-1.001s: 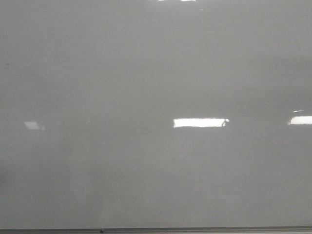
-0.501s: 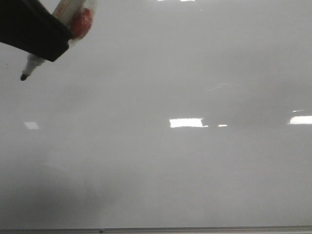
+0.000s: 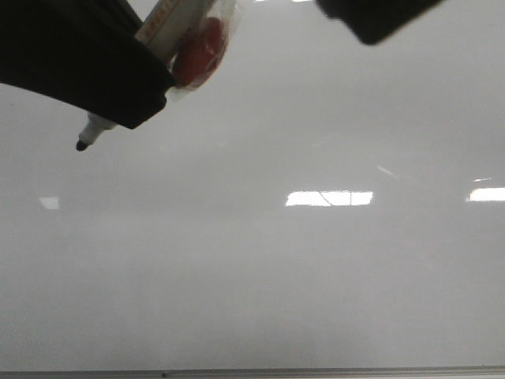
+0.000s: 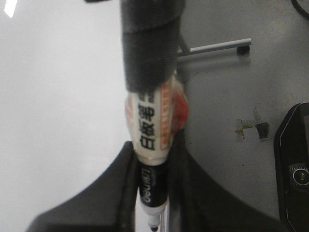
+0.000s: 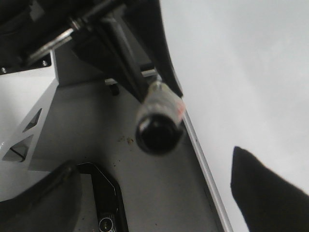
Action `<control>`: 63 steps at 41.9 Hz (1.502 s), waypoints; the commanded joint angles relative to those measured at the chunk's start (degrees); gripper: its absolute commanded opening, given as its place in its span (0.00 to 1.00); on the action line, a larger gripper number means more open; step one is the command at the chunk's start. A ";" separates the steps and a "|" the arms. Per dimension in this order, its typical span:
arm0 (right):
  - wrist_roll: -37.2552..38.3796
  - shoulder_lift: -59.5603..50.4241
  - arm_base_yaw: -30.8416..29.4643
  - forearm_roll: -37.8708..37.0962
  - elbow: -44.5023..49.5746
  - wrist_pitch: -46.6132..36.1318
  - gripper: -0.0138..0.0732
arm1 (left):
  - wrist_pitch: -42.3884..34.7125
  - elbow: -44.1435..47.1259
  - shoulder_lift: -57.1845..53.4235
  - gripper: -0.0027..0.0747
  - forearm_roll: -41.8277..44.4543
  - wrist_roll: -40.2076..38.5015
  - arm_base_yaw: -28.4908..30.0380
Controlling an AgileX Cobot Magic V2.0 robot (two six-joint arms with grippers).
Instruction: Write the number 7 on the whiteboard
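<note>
The whiteboard [image 3: 260,260] fills the front view, glossy pale grey with bright rectangular reflections and a thin grey bottom frame. No number 7 shows on it in any view. My left gripper [image 3: 138,106] reaches in from the top left, shut on a black-tipped marker [image 3: 99,130] wrapped in white tape with a red patch. Its tip points down-left, close to the board; contact cannot be told. In the left wrist view the marker [image 4: 153,179] sits between the fingers of the left gripper [image 4: 153,215]. My right gripper [image 5: 154,203] is open and empty; one finger shows at the top of the front view [image 3: 379,20].
The right wrist view shows the marker's rear end [image 5: 158,130], the left arm behind it, and the whiteboard's frame edge [image 5: 205,169]. Grey floor, a metal stand leg [image 4: 217,47] and a black device [image 4: 294,169] lie beside the board.
The left gripper with the marker came into the front view from the top left and moved right and down. A right gripper finger entered at the top edge.
</note>
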 commanded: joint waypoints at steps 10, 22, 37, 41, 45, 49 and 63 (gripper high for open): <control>-3.98 6.05 1.67 2.17 -6.65 -3.90 0.90 | -3.56 -1.97 -1.18 0.01 -0.45 -0.05 -0.39; -4.20 7.96 1.67 2.73 -7.76 -3.01 0.67 | -3.56 -1.97 -1.18 0.01 -0.45 -0.05 -0.39; -4.20 7.96 1.67 3.02 -7.76 -2.75 0.09 | -3.91 -1.86 -1.18 0.01 -0.45 -0.27 -0.05; -4.20 7.96 1.67 3.02 -7.76 -3.36 0.08 | -5.23 -1.86 -1.18 0.15 -0.45 -0.30 -0.05; -4.20 7.96 1.67 3.02 -7.76 -4.39 0.08 | -6.23 -1.86 -1.18 0.56 -0.45 -0.30 -0.05; -4.20 7.96 1.67 3.02 -7.76 -5.02 0.08 | -4.80 -1.86 -1.41 0.89 -0.67 -0.40 -0.05; -4.20 7.96 1.47 1.94 -7.76 -5.03 0.08 | 3.55 -1.29 -12.37 0.73 -0.67 -5.28 -0.05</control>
